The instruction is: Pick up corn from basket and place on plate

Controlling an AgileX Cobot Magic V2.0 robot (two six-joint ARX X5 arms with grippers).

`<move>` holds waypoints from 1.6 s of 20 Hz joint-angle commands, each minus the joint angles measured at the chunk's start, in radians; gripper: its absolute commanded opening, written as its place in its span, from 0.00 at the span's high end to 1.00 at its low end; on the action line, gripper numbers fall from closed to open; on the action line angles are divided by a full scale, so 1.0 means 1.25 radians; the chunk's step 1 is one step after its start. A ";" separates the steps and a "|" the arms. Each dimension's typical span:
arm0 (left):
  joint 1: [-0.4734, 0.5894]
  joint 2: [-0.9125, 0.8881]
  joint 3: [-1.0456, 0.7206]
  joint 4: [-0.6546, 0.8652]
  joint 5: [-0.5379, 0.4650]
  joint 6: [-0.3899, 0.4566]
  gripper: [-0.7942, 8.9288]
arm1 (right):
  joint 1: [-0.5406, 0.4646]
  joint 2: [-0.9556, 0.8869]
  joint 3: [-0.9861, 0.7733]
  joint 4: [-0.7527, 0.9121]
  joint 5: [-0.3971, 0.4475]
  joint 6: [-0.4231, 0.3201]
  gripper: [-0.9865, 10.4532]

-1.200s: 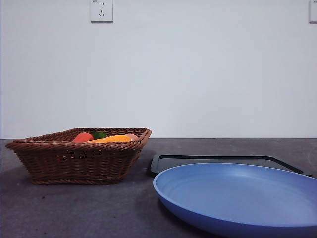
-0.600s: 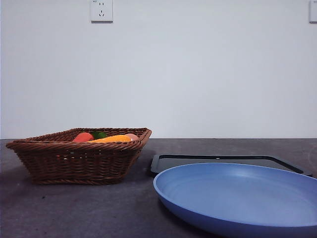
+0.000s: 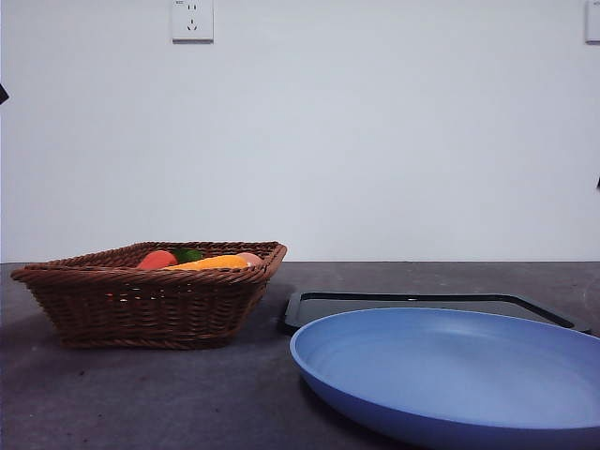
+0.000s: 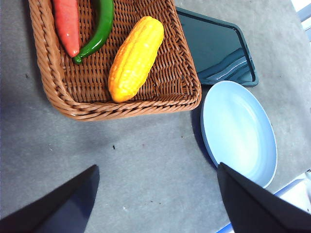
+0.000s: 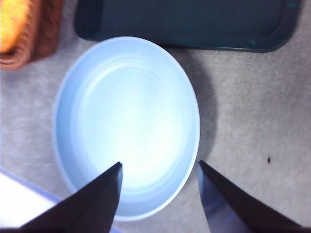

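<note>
The orange-yellow corn (image 4: 135,59) lies in the brown wicker basket (image 4: 82,106); in the front view the corn (image 3: 217,262) just peeks over the basket (image 3: 150,305) at the left. The blue plate (image 3: 450,375) sits at the front right, with nothing on it. My left gripper (image 4: 158,204) hangs open high above the table, short of the basket. High over the plate (image 5: 127,126), my right gripper (image 5: 160,199) is open too. The plate (image 4: 238,133) also shows beside the basket in the left wrist view.
A red pepper (image 4: 66,22) and a green pepper (image 4: 97,29) lie in the basket beside the corn. Behind the plate lies a flat black tray (image 3: 422,305). Small dark arm tips show at the left edge (image 3: 3,94) and right edge (image 3: 597,183).
Small dark arm tips have appeared at the left and right edges of the front view. The basket, corn and plate have not moved.
</note>
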 commanded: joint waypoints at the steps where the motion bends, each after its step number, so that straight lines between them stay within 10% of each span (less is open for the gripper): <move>1: -0.002 0.004 0.011 0.008 0.004 0.013 0.52 | 0.024 0.062 0.012 0.028 0.028 -0.009 0.69; 19: -0.002 0.004 0.011 0.014 0.004 0.013 0.52 | 0.104 0.372 0.011 0.195 0.085 -0.013 0.84; 32: -0.108 0.184 0.145 0.092 -0.083 0.045 0.52 | 0.101 0.221 0.126 0.060 0.067 -0.038 0.91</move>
